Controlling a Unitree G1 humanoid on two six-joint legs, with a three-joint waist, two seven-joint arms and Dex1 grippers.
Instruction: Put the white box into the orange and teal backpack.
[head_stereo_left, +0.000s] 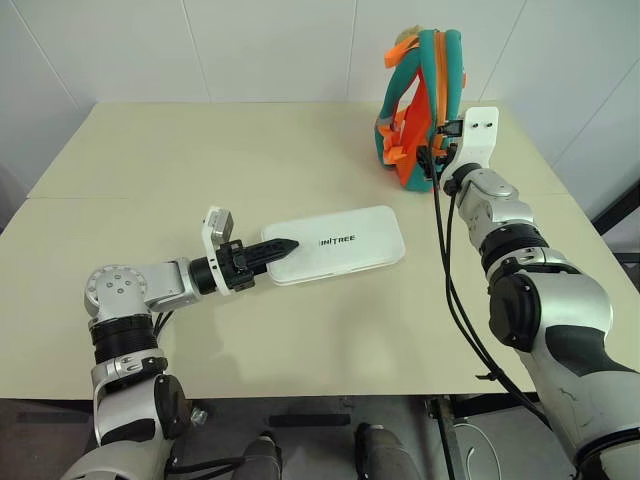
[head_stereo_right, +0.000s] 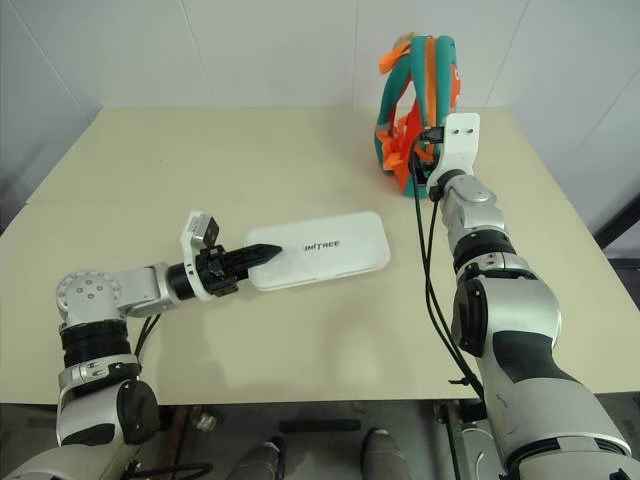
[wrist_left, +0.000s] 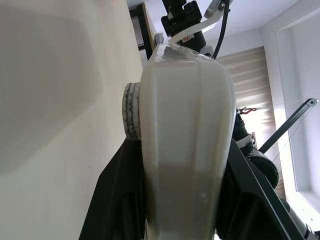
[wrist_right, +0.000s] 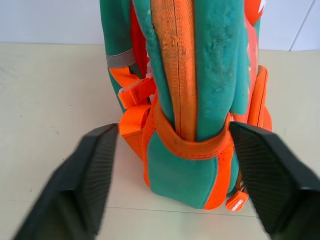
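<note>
One white box (head_stereo_left: 338, 245) gripped by left fingers (head_stereo_left: 283, 247); one backpack (wrist_right: 195, 100) between open right fingers (wrist_right: 95, 170)

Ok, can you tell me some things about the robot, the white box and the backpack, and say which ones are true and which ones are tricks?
1. The left gripper is shut on one end of the white box. True.
2. The white box is already inside the orange and teal backpack. False: the left gripper holds it above the table, apart from the backpack.
3. The backpack stands upright near the table's far edge. True.
4. The right gripper is squeezing the backpack shut. False: its fingers stand open on either side of the backpack, not touching it.
5. The box has dark lettering on top. True.
</note>
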